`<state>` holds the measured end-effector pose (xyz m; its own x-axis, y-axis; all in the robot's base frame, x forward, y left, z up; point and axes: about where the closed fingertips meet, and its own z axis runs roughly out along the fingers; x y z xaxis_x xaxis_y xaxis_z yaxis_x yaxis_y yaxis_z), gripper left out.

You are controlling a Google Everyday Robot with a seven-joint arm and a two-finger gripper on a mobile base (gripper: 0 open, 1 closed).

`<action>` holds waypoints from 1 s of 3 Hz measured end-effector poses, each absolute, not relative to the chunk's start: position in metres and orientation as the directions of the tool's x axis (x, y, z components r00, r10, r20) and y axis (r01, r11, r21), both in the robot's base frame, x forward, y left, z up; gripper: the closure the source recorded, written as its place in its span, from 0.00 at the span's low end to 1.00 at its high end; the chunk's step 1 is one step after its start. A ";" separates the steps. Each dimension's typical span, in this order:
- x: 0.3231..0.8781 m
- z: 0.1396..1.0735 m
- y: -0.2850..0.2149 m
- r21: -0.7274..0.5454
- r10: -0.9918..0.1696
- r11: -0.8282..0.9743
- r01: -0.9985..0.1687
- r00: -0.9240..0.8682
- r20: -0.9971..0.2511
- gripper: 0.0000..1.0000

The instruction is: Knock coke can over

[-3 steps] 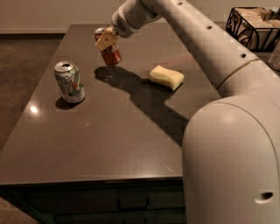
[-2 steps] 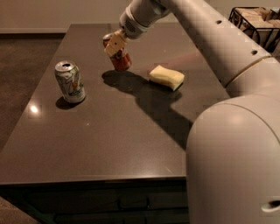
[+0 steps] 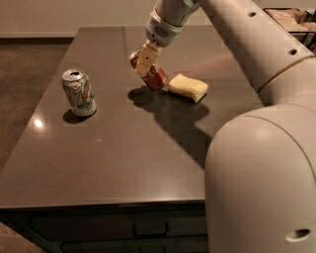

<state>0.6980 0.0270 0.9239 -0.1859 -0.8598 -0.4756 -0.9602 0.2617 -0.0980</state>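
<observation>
Three things were on or just above the table [image 3: 148, 163]: a coke can [image 3: 158, 79], a green can [image 3: 79, 92] and a yellow sponge [image 3: 187, 87]. The tabletop was dark brown and glossy. It filled most of the frame and ran from its near edge up to the wall [image 3: 74, 15] at the top. There was a small bright glint of light at its left side and a faint reddish sheen near the upper right. A dark front with drawers [image 3: 123, 230] showed under the near edge. Brown floor [image 3: 24, 74] showed at the left, and a wire basket [image 3: 291, 17] sat in the upper right corner.

The coke can was just above the frame's centre. It was tilted hard, top leaning to the upper left and bottom just beside the sponge's left end. I couldn't say if the two touched. The gripper [image 3: 146, 58] was right on the coke can, coming down from the upper middle on the white arm [image 3: 256, 39]. It was clamped on the can. A dark shadow spread on the table below them. The green can stood upright, well off to the left. The robot's white body [image 3: 261, 183] took up the lower right.
</observation>
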 end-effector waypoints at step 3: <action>0.659 0.902 0.024 -0.107 -0.973 -0.043 -0.993 0.066 -0.222 0.35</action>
